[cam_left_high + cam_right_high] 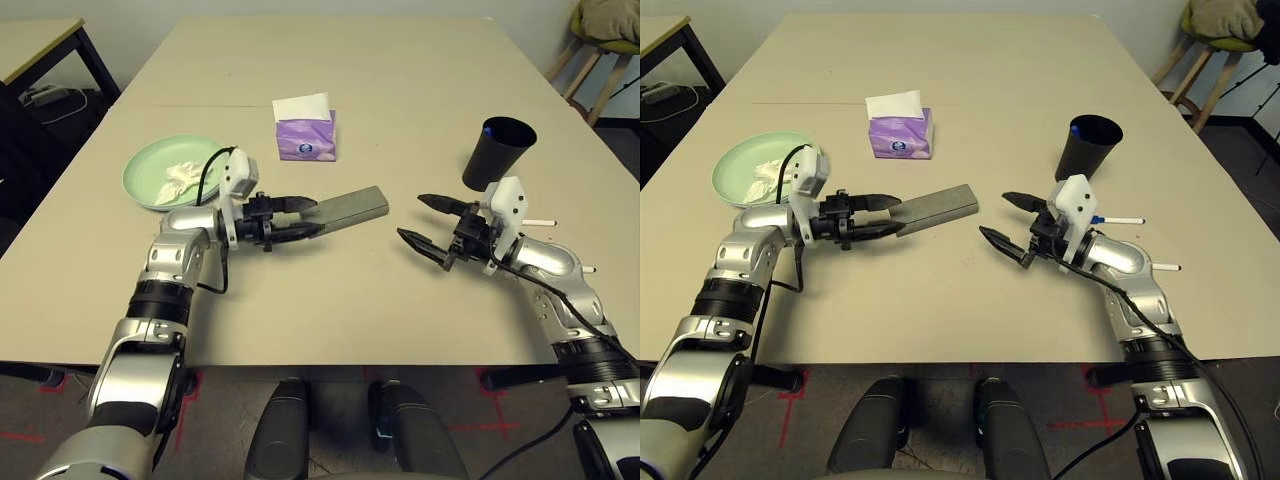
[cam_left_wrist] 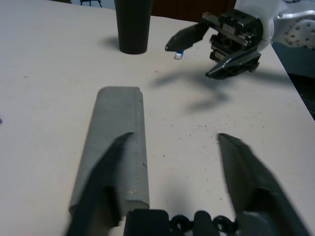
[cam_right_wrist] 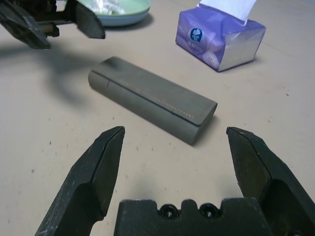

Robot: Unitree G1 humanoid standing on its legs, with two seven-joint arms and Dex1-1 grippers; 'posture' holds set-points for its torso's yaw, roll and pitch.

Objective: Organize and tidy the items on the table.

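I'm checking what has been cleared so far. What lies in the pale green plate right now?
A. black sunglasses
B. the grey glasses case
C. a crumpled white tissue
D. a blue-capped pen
C. The crumpled white tissue sits inside the pale green plate, while the grey glasses case lies on the table between the two grippers.

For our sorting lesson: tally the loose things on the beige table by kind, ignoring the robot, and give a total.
Pale green plate: 1
Crumpled white tissue: 1
Purple tissue box: 1
Grey glasses case: 1
Black cup: 1
Pens, partly hidden behind the right arm: 2
Total: 7
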